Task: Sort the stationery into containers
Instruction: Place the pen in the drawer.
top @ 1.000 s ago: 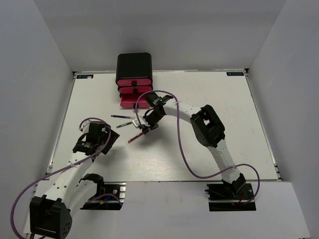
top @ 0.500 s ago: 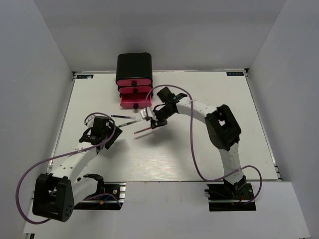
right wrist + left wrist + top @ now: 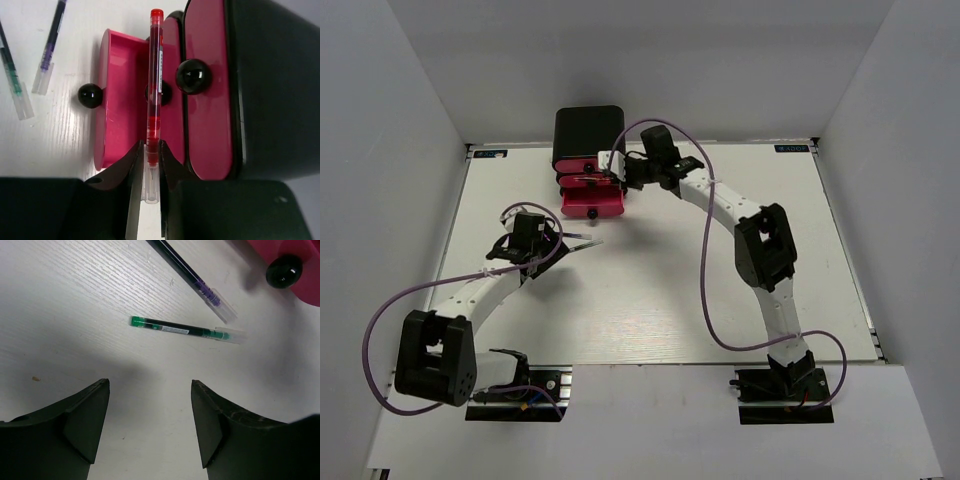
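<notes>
A: What is the right gripper [image 3: 151, 165] doing?

B: It is pinching the red pen [image 3: 155, 75] near its clear end, with the fingers pressed against the barrel. In the right wrist view the pen is pointing from 6 o'clock straight to 12, over the pink drawers. I cannot tell how high above them it is hanging.

A: Which way is the open drawer lying from it?

B: The bottom drawer [image 3: 120, 60] is standing pulled out, and its trough is also running 12-to-6, so pen and trough are lining up lengthwise. But the pen is sitting just toward 3 o'clock of the trough, crossing the middle drawer's knob [image 3: 166, 94] rather than the hollow. I am judging that a small shift toward 9 o'clock is needed before letting go. Otherwise the pen is risking a landing on the middle drawer's front.

A: Is the left gripper [image 3: 150, 405] playing any part?

B: Not in this drop. It is hovering with its jaws spread and is holding nothing. The green pen [image 3: 185, 331] is lying on the table [image 3: 75, 315] at its 12 o'clock, with its long axis running roughly 9-to-3. The black pen [image 3: 190, 276] is lying beyond that. The left arm is the nearer one for both.
</notes>
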Tool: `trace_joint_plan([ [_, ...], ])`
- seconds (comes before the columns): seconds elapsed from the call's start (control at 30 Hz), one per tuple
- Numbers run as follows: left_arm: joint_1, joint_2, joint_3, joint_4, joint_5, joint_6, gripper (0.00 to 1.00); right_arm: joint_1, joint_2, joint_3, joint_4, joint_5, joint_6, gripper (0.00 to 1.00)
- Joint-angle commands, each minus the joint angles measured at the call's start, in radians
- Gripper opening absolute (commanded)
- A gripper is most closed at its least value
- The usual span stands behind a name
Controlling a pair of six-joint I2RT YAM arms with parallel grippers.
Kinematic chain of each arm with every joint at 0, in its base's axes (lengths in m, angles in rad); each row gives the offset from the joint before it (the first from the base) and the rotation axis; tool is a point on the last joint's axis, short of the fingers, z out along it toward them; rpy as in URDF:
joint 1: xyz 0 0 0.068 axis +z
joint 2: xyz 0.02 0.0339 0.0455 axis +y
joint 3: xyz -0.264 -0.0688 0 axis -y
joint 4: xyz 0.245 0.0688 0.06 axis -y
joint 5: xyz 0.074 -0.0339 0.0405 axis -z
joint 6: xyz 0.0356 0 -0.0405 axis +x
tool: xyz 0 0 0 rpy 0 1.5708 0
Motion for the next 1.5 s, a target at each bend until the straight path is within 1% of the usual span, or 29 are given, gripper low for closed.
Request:
trace_joint_plan([
  [0.0,0.005,0.001,0.029,-0.004,-0.001,0.030,0.76,0.016,0.085,0.114,0.077,0.048,0.036,0.00],
  [0.1,0.005,-0.011,0.029,-0.013,-0.001,0.021,0.76,0.021,0.142,0.167,0.116,0.062,0.038,0.00],
  [0.2,0.005,-0.011,0.029,-0.023,-0.001,0.021,0.76,0.026,0.165,0.174,0.130,0.062,0.030,0.00],
  [0.43,0.005,-0.020,0.029,-0.024,-0.010,0.030,0.76,0.029,0.152,0.096,0.166,0.064,0.038,0.00],
  [0.53,0.005,0.000,0.029,-0.014,-0.010,0.030,0.76,0.032,0.152,0.083,0.163,0.064,0.024,0.00],
  [0.83,0.005,0.076,0.107,-0.023,-0.019,0.084,0.76,0.053,0.169,0.048,0.139,0.067,-0.016,0.00],
  [0.97,0.005,0.124,0.146,-0.046,-0.019,0.131,0.76,0.058,0.182,0.046,0.145,0.076,-0.022,0.15],
  [1.0,0.005,0.124,0.155,-0.047,-0.019,0.156,0.76,0.058,0.186,0.046,0.143,0.076,-0.021,0.22],
  [1.07,0.005,0.138,0.169,-0.057,-0.007,0.197,0.76,0.059,0.185,0.043,0.148,0.076,-0.021,0.30],
  [1.1,0.005,0.149,0.181,-0.057,0.002,0.220,0.76,0.061,0.185,0.045,0.150,0.075,-0.018,0.36],
  [1.13,-0.004,0.149,0.192,-0.057,0.019,0.277,0.76,0.061,0.183,0.045,0.153,0.078,-0.018,0.39],
  [1.2,-0.004,0.158,0.202,-0.031,0.030,0.332,0.76,0.056,0.183,0.048,0.150,0.073,-0.012,0.40],
  [1.23,-0.004,0.158,0.202,-0.031,0.060,0.360,0.76,0.059,0.175,0.049,0.148,0.070,-0.007,0.44],
  [1.27,-0.004,0.172,0.202,-0.013,0.077,0.419,0.74,0.058,0.172,0.046,0.147,0.067,-0.005,0.44],
  [1.3,-0.004,0.172,0.202,0.015,0.089,0.444,0.74,0.055,0.171,0.043,0.145,0.062,-0.001,0.46],
  [1.33,-0.004,0.181,0.202,0.028,0.120,0.507,0.73,0.053,0.154,0.043,0.147,0.055,0.014,0.46],
  [1.4,-0.014,0.192,0.213,0.053,0.161,0.573,0.71,0.052,0.123,0.019,0.148,0.035,0.039,0.46],
  [1.43,-0.014,0.202,0.213,0.065,0.189,0.600,0.70,0.050,0.111,0.010,0.151,0.029,0.066,0.44],
  [1.47,-0.014,0.202,0.222,0.065,0.212,0.661,0.70,0.044,0.079,-0.022,0.162,0.026,0.102,0.41],
])
